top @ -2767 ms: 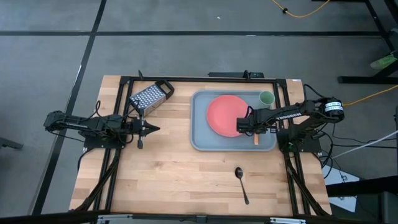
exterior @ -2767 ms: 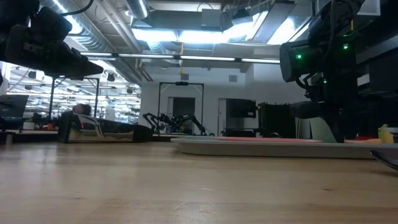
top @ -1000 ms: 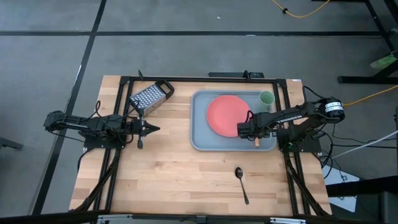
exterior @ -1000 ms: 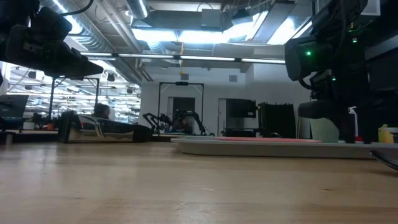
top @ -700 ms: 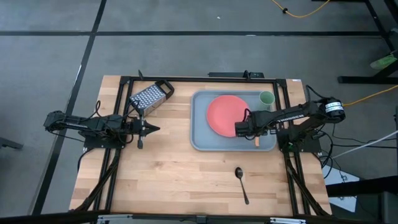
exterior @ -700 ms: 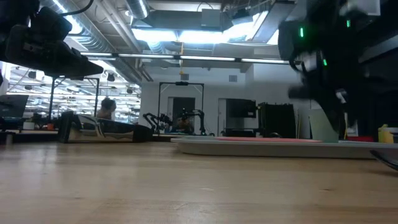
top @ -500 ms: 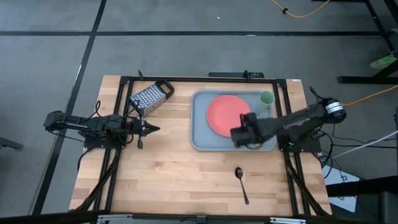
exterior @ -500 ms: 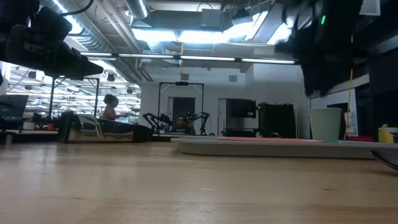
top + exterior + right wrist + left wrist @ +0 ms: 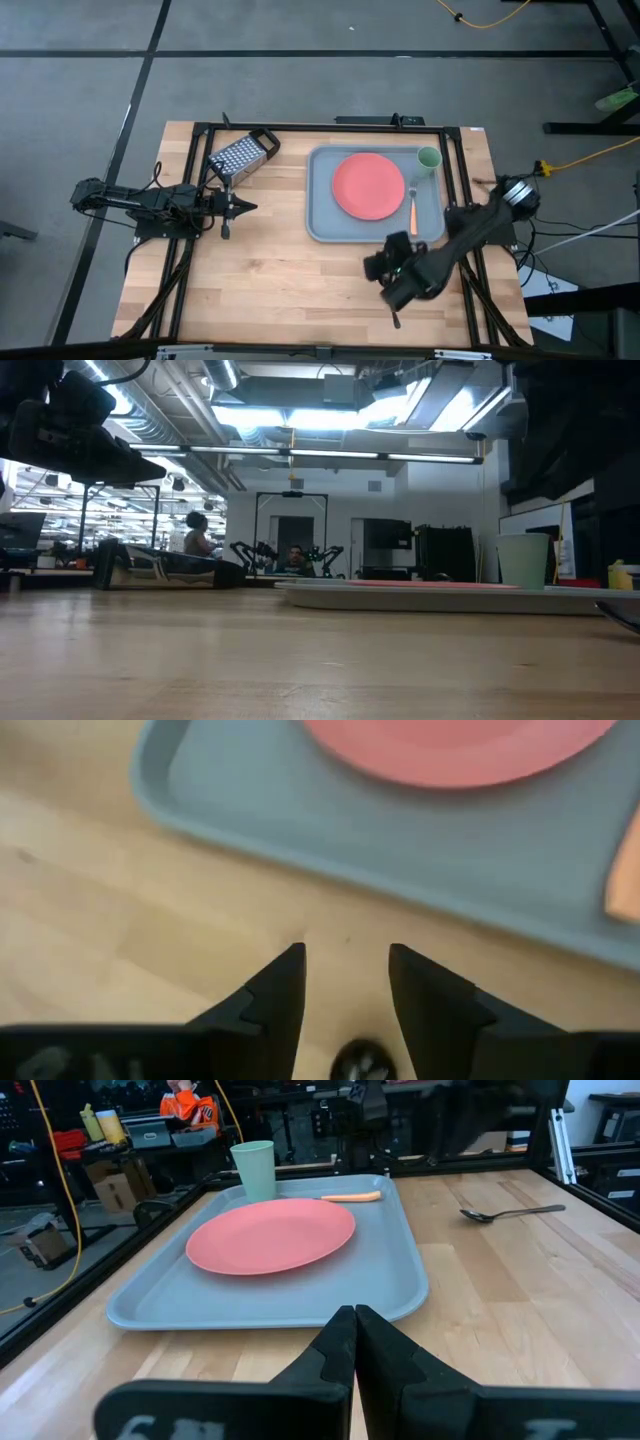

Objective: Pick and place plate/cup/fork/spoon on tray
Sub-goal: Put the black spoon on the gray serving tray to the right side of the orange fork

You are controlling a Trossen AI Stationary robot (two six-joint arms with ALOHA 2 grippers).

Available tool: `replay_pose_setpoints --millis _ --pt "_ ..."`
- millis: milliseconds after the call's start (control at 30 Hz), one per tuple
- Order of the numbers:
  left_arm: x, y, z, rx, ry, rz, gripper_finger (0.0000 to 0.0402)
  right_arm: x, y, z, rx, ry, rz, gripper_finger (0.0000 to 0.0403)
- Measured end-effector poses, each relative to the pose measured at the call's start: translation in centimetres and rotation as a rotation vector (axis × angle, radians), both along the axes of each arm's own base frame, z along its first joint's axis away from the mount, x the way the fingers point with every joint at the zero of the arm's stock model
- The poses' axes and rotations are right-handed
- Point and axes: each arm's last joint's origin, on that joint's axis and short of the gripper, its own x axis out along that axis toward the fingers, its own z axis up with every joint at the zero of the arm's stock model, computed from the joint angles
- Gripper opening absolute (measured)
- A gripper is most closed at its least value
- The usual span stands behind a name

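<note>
With its fingers standing parted and empty, the right gripper (image 9: 343, 982) is hovering over the spoon (image 9: 361, 1063) on bare table near the tray (image 9: 320, 225), which is already carrying the plate (image 9: 372, 186), fork (image 9: 413, 208) and cup (image 9: 428, 158); next move likely calls for descending and closing on the spoon, while the left gripper (image 9: 355, 1330) is waiting pinched together.

The surface (image 9: 280, 270) is pale wood in glued strips, with a smooth, faintly shiny finish. The tray (image 9: 390, 1265) looks like matt grey-blue plastic. The plate (image 9: 270, 1235) is smooth coral-red with a dull sheen, and the cup (image 9: 254, 1168) a matt pale green. The spoon (image 9: 505, 1211) gleams darkly. The grater (image 9: 240, 155) is perforated bright metal. The fork (image 9: 413, 207) has an orange handle.
</note>
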Motion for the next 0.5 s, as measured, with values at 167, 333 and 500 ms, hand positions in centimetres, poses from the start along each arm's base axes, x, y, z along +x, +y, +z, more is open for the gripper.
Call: replay_pose_setpoints --millis 167,333,500 --pt "0.0 0.0 0.0 0.000 0.000 0.000 0.0000 2.8 3.3 1.2 -0.006 0.197 -0.008 0.0149" --pt "0.0 0.0 0.0 0.000 0.000 0.000 0.0000 4.4 6.2 1.6 0.107 0.354 -0.139 0.0149" --pt "0.0 0.0 0.0 0.000 0.000 0.000 0.0000 4.7 8.8 -0.1 0.266 0.403 -0.259 0.0149"
